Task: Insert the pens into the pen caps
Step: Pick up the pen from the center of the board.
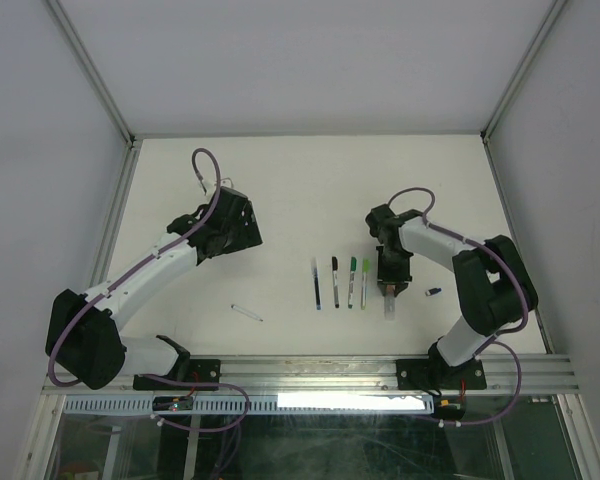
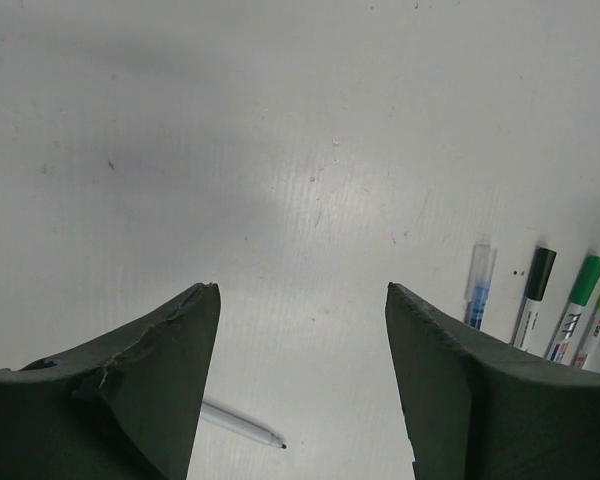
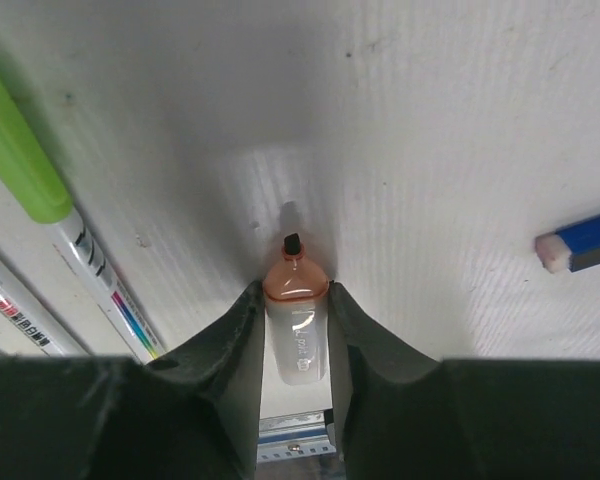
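My right gripper (image 3: 296, 292) is shut on the thick clear pen with an orange tip (image 3: 297, 335), its black nib close over the table. In the top view this gripper (image 1: 392, 288) is right of a row of capped pens: blue (image 1: 316, 283), black (image 1: 335, 279), dark green (image 1: 352, 280) and light green (image 1: 365, 282). A loose blue eraser (image 3: 580, 241) lies to the right, also in the top view (image 1: 434, 292). My left gripper (image 2: 300, 300) is open and empty above the table. An uncapped white pen (image 2: 242, 425) lies below it, also in the top view (image 1: 247, 313).
The light green capped pen (image 3: 25, 150) lies just left of my right gripper. The capped pens' top ends show at the right of the left wrist view (image 2: 535, 290). A metal rail (image 1: 310, 368) runs along the near edge. White walls enclose the table.
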`<state>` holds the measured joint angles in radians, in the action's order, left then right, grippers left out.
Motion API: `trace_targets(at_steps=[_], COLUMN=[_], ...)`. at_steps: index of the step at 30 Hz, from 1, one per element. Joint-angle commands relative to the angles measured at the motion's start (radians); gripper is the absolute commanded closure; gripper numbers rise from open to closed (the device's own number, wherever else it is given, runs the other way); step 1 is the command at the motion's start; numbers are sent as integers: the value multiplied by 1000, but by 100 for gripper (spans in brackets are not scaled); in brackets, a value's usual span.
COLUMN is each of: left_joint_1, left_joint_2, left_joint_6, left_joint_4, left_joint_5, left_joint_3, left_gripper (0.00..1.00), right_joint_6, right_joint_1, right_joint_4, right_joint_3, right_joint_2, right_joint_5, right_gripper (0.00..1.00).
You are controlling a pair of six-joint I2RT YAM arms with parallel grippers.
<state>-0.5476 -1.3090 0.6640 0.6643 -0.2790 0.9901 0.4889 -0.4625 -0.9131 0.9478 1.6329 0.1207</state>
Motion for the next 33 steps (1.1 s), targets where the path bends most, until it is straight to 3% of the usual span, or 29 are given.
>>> trace_targets(at_steps=[1, 7, 12, 24, 33], left_joint_1=[11, 11, 11, -3, -124], left_joint_2=[-2, 11, 61, 35, -45], left_joint_6=[-18, -57, -111, -139, -213], left_joint_4=[-37, -83, -212, -578, -703], left_joint_5=[23, 77, 229, 568, 590], left_joint_3=[39, 39, -6, -101, -85], left_gripper=[32, 32, 31, 30, 30], right_joint_6=[-5, -7, 5, 117, 245], right_joint_1=[41, 63, 64, 61, 42], right_joint_4=[51, 85, 142, 326, 499], right_joint_3=[-24, -13, -3, 70, 95], right_joint_2=[-14, -79, -174, -283, -258], right_joint_5=[55, 75, 48, -196, -440], right_gripper=[75, 83, 84, 86, 85])
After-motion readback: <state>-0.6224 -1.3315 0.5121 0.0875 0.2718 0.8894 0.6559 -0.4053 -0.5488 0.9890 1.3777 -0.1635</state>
